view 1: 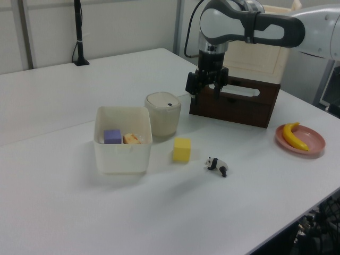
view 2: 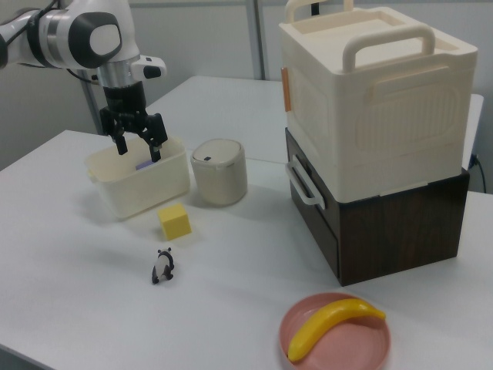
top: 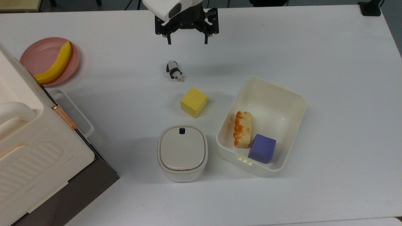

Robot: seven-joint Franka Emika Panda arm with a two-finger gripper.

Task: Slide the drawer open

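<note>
Tool (top: 187, 42) hanging above the white table (top: 329, 78) at 12 o'clock in the top view, fingers spread apart with nothing between them; same tool (view 2: 137, 146) seen in the right view at 10 o'clock, over the far side of the white bin (view 2: 146, 185); in the left view tool (view 1: 205, 95) at 1 o'clock, in front of the dark cabinet.

Drawer (view 2: 308, 204) shut, flush in the dark brown base under the cream cabinet (view 2: 377, 100), white loop handle (view 2: 302, 182) facing the round lidded container (view 2: 219, 171); in the top view drawer handle (top: 75, 113) at 9 o'clock, well apart from the tool; in the left view drawer front (view 1: 239, 103) at 2 o'clock.

Toy panda (top: 174, 71) on the table just below the tool in the top view; yellow block (top: 193, 102) near centre; lidded container (top: 182, 153) at 6 o'clock; white bin (top: 295, 103) at 4 o'clock holding an orange-topped bread piece (top: 242, 129) and a purple block (top: 262, 148), touching; banana (top: 55, 64) on a pink plate (top: 34, 56) at 10 o'clock.
</note>
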